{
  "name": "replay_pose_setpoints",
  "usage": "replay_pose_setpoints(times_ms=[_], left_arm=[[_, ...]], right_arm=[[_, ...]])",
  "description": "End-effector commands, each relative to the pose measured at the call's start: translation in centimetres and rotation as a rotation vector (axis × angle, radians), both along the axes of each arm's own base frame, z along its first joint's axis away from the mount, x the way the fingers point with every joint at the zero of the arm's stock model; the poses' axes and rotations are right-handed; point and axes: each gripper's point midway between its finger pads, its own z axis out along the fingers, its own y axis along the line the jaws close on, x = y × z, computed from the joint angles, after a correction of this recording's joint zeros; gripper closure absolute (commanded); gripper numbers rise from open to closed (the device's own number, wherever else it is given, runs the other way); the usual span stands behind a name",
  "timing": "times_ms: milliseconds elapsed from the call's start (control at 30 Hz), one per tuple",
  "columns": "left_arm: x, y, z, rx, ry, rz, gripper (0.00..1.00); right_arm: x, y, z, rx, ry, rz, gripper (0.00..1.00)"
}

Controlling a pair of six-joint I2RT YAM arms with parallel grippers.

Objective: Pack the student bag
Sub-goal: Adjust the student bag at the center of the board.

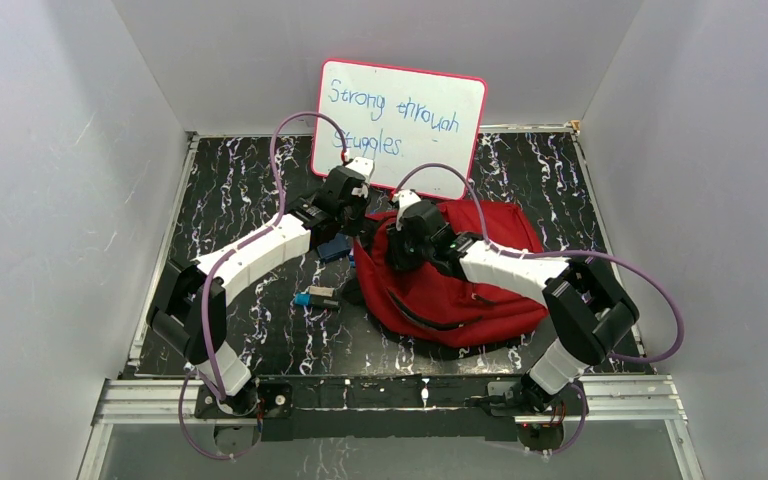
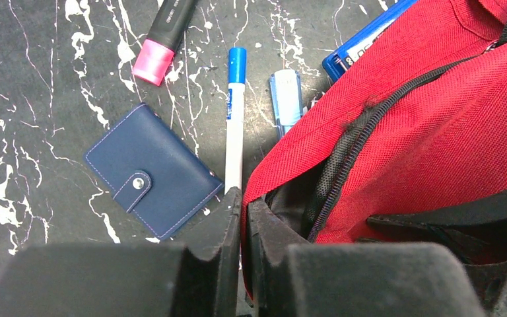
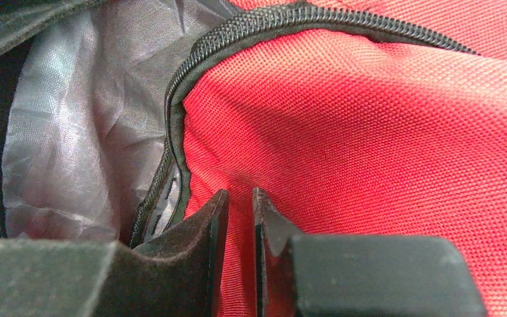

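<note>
The black, white-veined bench is carrying everything, and a pink-edged whiteboard with blue handwriting is leaning against the back wall. The student bag, red with black zippers, is lying slumped right of centre on the bench, just in front of the whiteboard, its mouth facing the left arm and its grey lining showing through the unzipped gap in the right wrist view. Both arms are reaching in to the bag's upper left corner. The left hand is pinching the bag's red edge beside the open zipper, its fingers almost meeting with only a strip of fabric between them. The right hand is sitting narrow on the red outer cloth just right of the zipper, a fold of it showing between the fingers. A navy snap wallet is lying flat on the bench left of the bag. A blue box is lying partly hidden behind the bag's edge. A black highlighter with a pink cap is lying beyond the wallet. A white pen with a blue cap is lying between wallet and bag. A small pale blue item is lying just beside the pen, touching the bag's edge.
</note>
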Motion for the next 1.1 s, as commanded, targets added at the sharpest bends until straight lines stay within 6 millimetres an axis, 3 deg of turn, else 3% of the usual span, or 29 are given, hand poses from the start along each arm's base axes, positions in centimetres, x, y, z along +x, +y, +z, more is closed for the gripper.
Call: replay_pose_setpoints(times_ms=[0, 100, 267, 400, 667, 900, 1067], left_arm=[[1.8, 0.5, 3.4, -0.038, -0.109, 0.046, 0.88], [1.8, 0.1, 2.6, -0.035, -0.091, 0.032, 0.73], [2.5, -1.3, 1.5, -0.042, -0.083, -0.025, 0.53], [3.8, -1.8, 0.8, 0.001, -0.093, -0.056, 0.45], [4.8, -3.9, -0.2, -0.005, -0.101, -0.157, 0.44], [5.7, -6.5, 1.3, -0.079, -0.148, -0.246, 0.42], [6.4, -7.0, 2.1, -0.080, -0.166, -0.257, 0.45]], right_arm=[[-1.5, -3.2, -2.0, -0.117, 0.066, -0.047, 0.72], [-1.2, -2.6, 1.8, -0.049, -0.003, -0.028, 0.70], [-0.7, -2.0, 10.5, 0.106, -0.161, -0.016, 0.67], [-0.2, -3.3, 14.1, 0.148, -0.246, -0.090, 0.67], [2.5, -5.3, 14.0, 0.123, -0.299, -0.263, 0.67], [4.6, -5.4, 11.8, 0.106, -0.267, -0.306, 0.67], [6.0, -5.1, 10.6, 0.097, -0.249, -0.305, 0.67]])
